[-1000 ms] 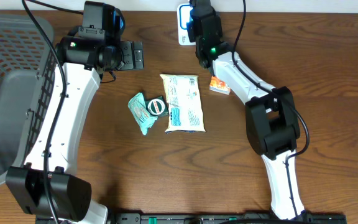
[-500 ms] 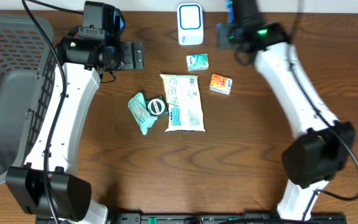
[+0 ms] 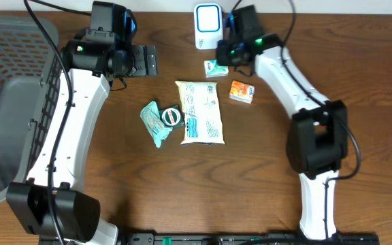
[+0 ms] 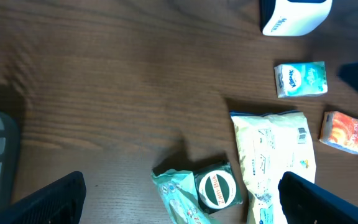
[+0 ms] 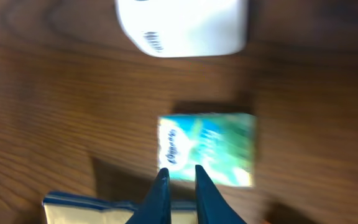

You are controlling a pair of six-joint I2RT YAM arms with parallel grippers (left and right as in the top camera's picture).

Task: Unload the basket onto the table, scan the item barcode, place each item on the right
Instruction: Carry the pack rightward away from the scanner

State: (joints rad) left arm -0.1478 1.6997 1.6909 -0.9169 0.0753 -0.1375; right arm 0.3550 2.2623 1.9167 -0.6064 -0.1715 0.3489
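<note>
Dark wood-grain worktop seen from above, with a grey mesh basket point(image 3: 19, 61) at its left edge. The small green-and-white packet point(image 3: 216, 67), a flat soft-sided rectangle, lies on the wood just below the white rounded scanner point(image 3: 208, 26). A second ago it was not on the worktop and the right gripper point(image 5: 178, 179) hung at the scanner; half a second ago the packet lay here and the arm had swung away. Now the gripper is back above the packet's near edge, its fingers nearly together and holding nothing. This suggests one scan attempt is over and a fresh pick-up may be coming. Nearby lie an orange packet point(image 3: 241, 91), a long cream pouch point(image 3: 200, 112) with a printed barcode, and a crinkled teal wrapper point(image 3: 154, 121) beside a square dark-green pack with a round white logo point(image 3: 172, 116). The left gripper point(image 3: 147, 60) is apart, fingers spread wide and empty.
</note>
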